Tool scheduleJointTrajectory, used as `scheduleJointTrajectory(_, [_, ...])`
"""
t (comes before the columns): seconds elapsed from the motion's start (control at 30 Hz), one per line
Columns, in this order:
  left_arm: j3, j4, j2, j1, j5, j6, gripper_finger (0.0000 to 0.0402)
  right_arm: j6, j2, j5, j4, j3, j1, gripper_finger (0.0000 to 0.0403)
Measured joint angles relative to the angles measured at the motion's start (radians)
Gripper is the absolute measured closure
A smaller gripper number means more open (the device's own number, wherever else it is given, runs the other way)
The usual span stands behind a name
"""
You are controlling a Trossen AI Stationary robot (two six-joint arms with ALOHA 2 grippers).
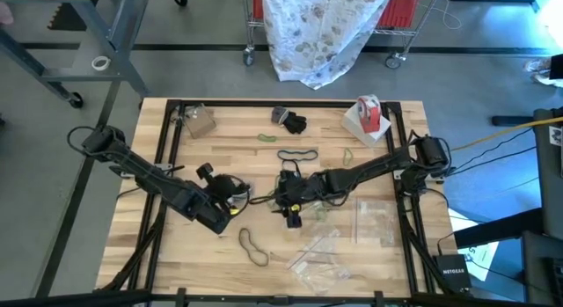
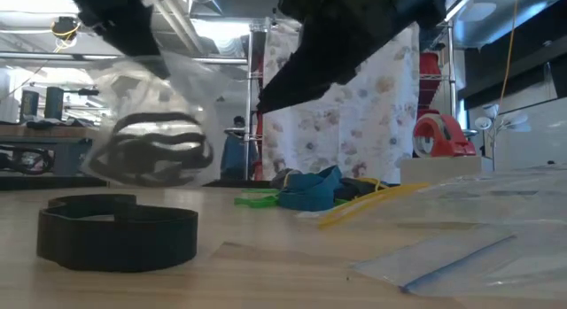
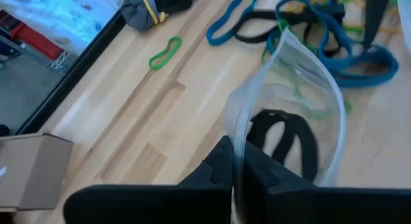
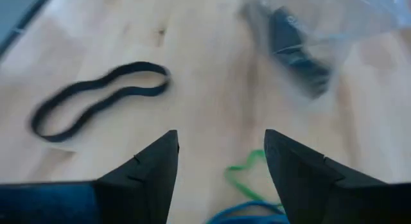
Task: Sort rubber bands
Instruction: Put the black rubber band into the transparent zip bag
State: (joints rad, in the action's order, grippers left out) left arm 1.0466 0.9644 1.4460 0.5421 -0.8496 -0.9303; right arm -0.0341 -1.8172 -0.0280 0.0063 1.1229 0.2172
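- I have the left gripper [image 3: 234,169] clenched on the edge of a clear plastic bag [image 3: 308,115], which it holds up off the table [image 1: 176,254] near the middle, slightly to the left side.
- Through the bag's wall I can see a black rubber band [image 3: 286,137] sitting inside it; in the low view the same bag [image 2: 146,123] hangs in the air with dark loops in it.
- My right gripper [image 4: 221,163] is released, its two fingers spread wide, poised well above the wood close to the bag.
- Between and just beyond those right fingers lies a green rubber band [image 4: 241,172], with a bit of blue band at the very edge of the view; nothing is between the pads.
- A loose black band [image 4: 99,99] lies flat on the table ahead of the right gripper, stretched into a long, pinched loop.
- The main tangle of rubber bands [image 3: 321,31], teal-blue, black, green and yellowish, is heaped on the table at mid-table, just past the held bag.
- A single green band [image 3: 165,52] lies apart from the heap, toward the far edge, and another long dark band [image 1: 297,155] lies just beyond the arms.
- One more dark band [image 1: 253,245] rests on the near part of the table, beside several flat clear bags [image 1: 321,259].
- A red-and-white tape roll [image 1: 368,113] stands at the far right corner, and a small cardboard box [image 1: 200,120] at the far left.
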Motion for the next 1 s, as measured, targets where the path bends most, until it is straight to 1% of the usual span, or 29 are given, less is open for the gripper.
scheduleJointTrajectory(0.07, [-0.006,-0.002,0.000,0.028,0.000,-0.023,0.0402,-0.060,0.000,-0.008,0.001,0.000,0.032,0.0180])
scheduleJointTrajectory(0.13, [-0.008,0.007,0.000,0.061,0.008,-0.041,0.0402,-0.116,-0.007,-0.040,0.017,0.000,0.071,0.0180])
scheduleJointTrajectory(0.23, [-0.007,0.051,0.000,0.108,0.028,-0.055,0.0401,-0.211,-0.045,-0.126,0.043,0.022,0.131,0.0180])
scheduleJointTrajectory(0.37, [-0.007,0.139,0.000,0.160,0.044,-0.085,0.0401,-0.296,-0.150,-0.233,0.045,0.141,0.189,0.0180])
scheduleJointTrajectory(0.47, [-0.007,0.178,0.000,0.193,0.045,-0.089,0.0401,-0.380,-0.254,-0.269,-0.032,0.276,0.205,0.0180])
scheduleJointTrajectory(0.67, [-0.007,0.234,0.000,0.257,0.071,-0.097,0.0401,-0.592,-0.449,-0.285,-0.352,0.619,0.204,0.0180])
scheduleJointTrajectory(0.77, [-0.007,0.228,0.000,0.287,0.072,-0.091,0.0401,-0.682,-0.527,-0.275,-0.441,0.757,0.204,0.0180])
scheduleJointTrajectory(0.9, [-0.007,0.228,0.000,0.329,0.072,-0.085,0.0401,-0.817,-0.590,-0.242,-0.474,0.871,0.208,0.0180])
scheduleJointTrajectory(1.0, [-0.007,0.226,0.000,0.362,0.072,-0.079,0.0401,-0.909,-0.622,-0.237,-0.482,0.888,0.209,0.0180])
